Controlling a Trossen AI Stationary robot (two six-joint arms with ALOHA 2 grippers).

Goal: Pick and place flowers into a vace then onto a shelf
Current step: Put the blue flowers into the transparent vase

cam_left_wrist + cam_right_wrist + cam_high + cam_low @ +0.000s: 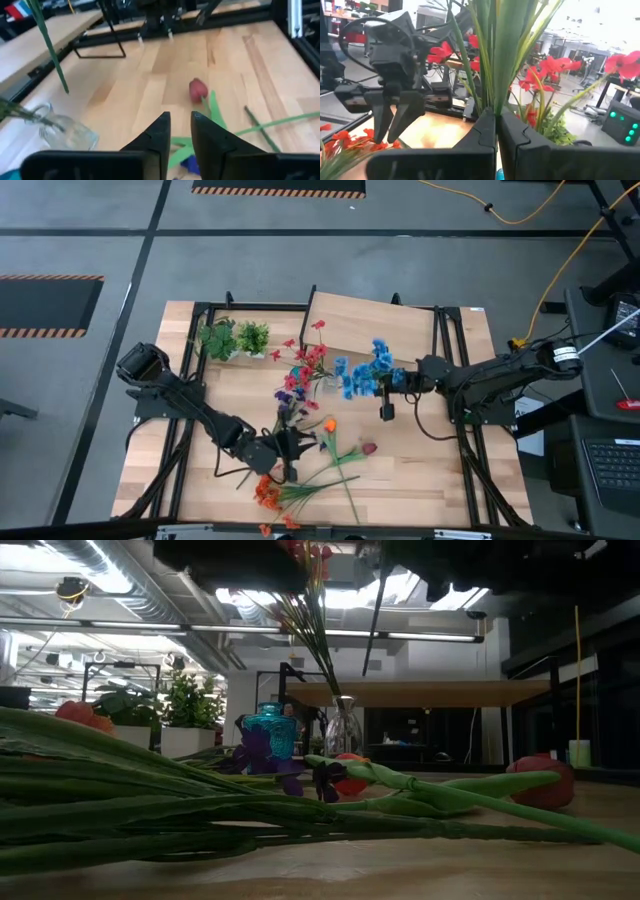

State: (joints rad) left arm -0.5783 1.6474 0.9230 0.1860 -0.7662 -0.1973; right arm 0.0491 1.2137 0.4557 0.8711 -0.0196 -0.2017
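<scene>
Light-wood tabletop fills my high view; the shelf sits at its far edge, nothing standing on its board from what I can see.

Right arm reaches in from the right side. Right gripper is just in front of the shelf, holding a blue flower spray with the blooms toward the vase. My right wrist view shows what the overhead can't: fingers pinched on a bundle of green stems, red blooms behind them.

Left arm comes in from the left edge. Left gripper is well above the table near the front, by the loose flowers. Left wrist view: fingers slightly apart, nothing between them, a dark red tulip lying on the wood just ahead.

Glass vase stands mid-table with red sprays already in it. Low view confirms it upright, stems rising out.

Orange spray lies at the front edge, orange tulip near centre.

The low view shows a teal bottle beside the vase.
</scene>
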